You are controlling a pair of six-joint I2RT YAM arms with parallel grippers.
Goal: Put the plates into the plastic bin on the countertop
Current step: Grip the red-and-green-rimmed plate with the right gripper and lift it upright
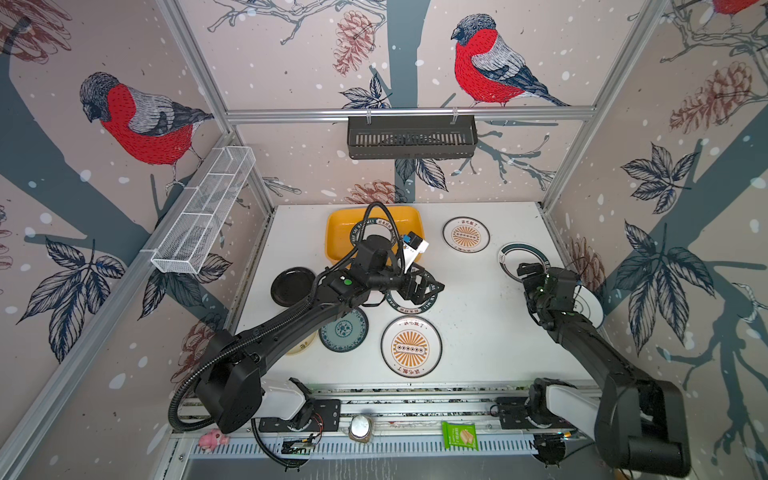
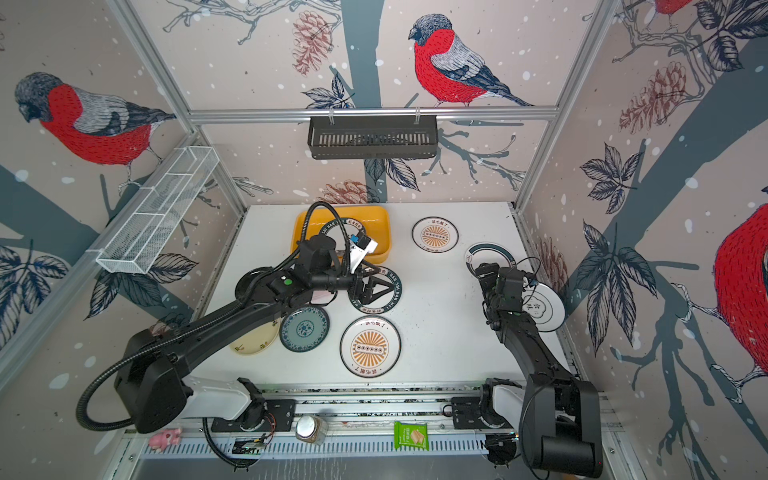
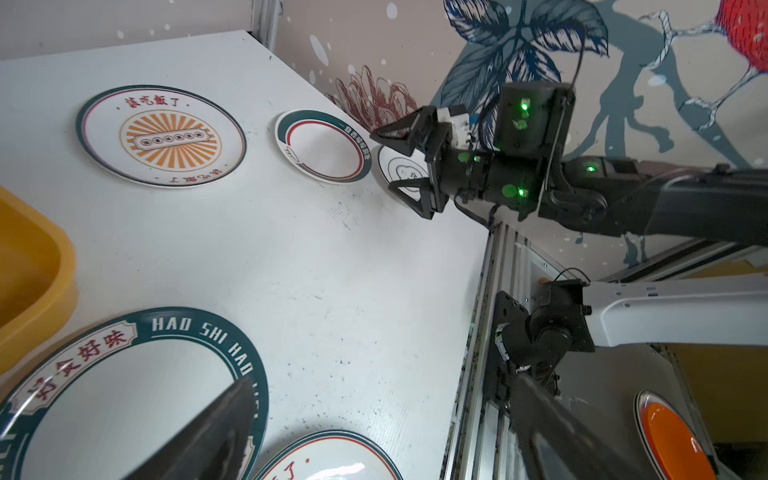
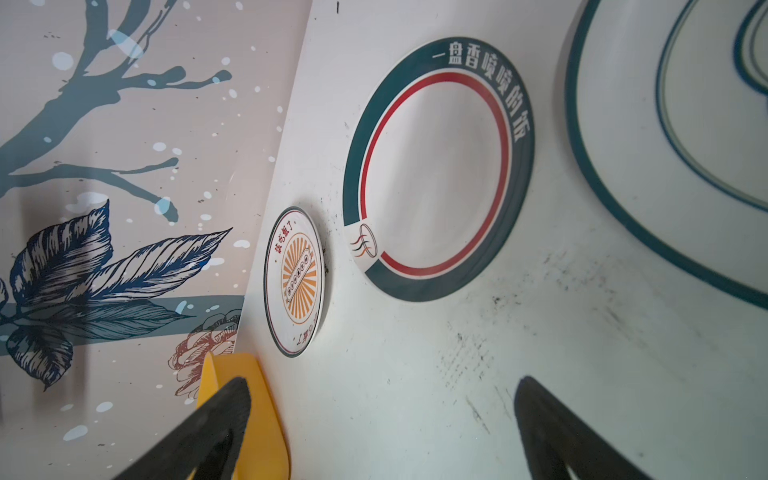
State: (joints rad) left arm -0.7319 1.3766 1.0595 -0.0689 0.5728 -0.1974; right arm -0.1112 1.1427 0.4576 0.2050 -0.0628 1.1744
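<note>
Left fingers (image 3: 212,436) spread wide, empty, above a green-rimmed plate (image 3: 124,386) beside the plastic bin (image 3: 37,266); right fingers (image 4: 216,432) stand open, red-ringed plate (image 4: 436,174) just ahead.

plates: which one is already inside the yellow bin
The green-rimmed lettered plate lying in the yellow bin, partly hidden behind the left arm; every other plate lies outside it.

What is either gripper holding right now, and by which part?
Nothing. The left gripper is open over the green-rimmed plate beside the plastic bin, and the right gripper is open over the countertop; neither grips a plate.
</note>
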